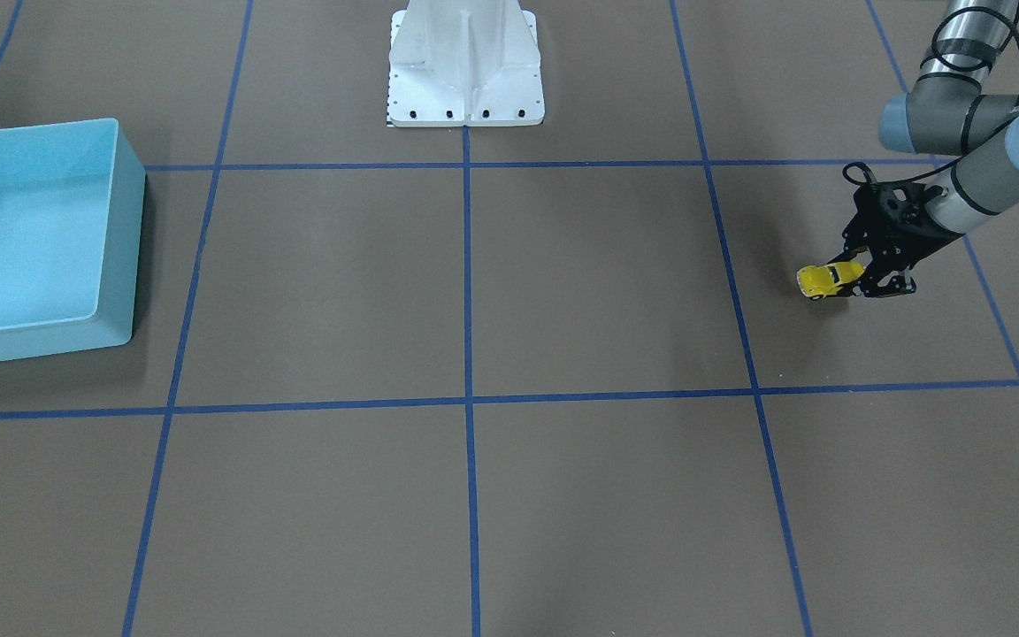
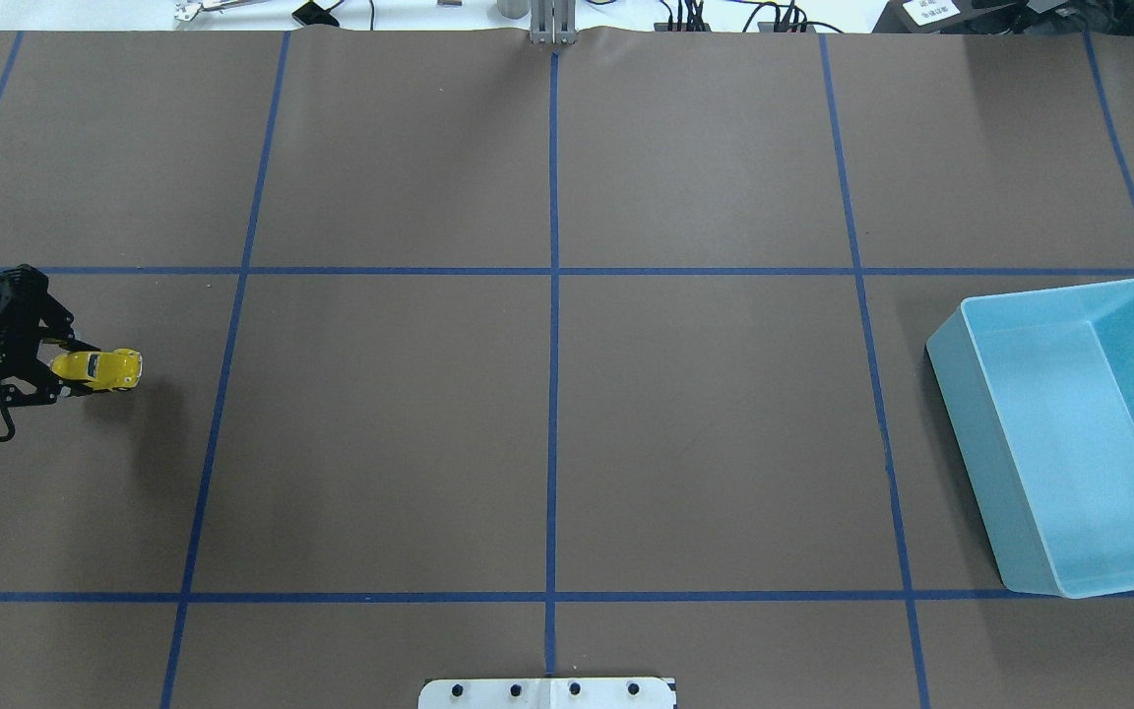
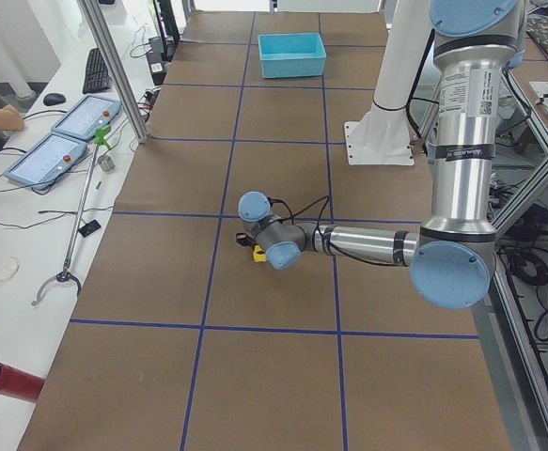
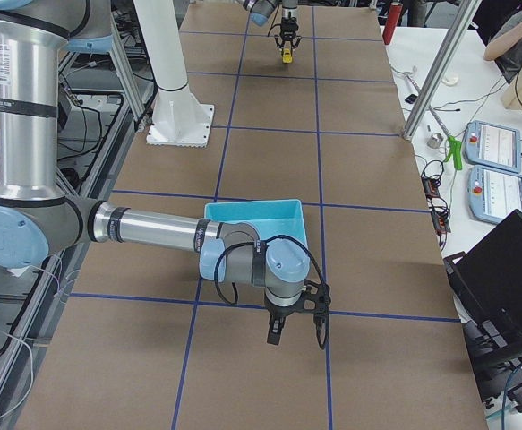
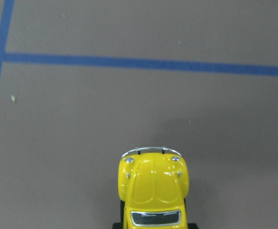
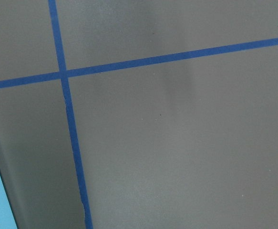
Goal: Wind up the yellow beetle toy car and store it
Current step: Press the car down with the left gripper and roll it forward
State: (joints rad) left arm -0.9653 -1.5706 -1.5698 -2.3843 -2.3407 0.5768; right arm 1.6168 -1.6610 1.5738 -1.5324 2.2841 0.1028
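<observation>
The yellow beetle toy car (image 1: 826, 280) is at the table's left end, nose toward the middle. My left gripper (image 1: 853, 276) is shut on its rear half. The car also shows in the overhead view (image 2: 100, 367) with the gripper (image 2: 67, 371) behind it, and its hood and silvery bumper show in the left wrist view (image 5: 153, 183). I cannot tell whether its wheels touch the table. My right gripper (image 4: 296, 330) hangs over the table beside the light blue bin (image 4: 252, 218); it shows only in the right side view, and is open.
The light blue bin (image 2: 961, 423) stands empty at the table's right end, on the left in the front view (image 1: 120, 257). The white robot base (image 1: 465, 66) is at the table's middle near edge. Blue tape lines cross the brown table. Operator gear lies beyond the far edge.
</observation>
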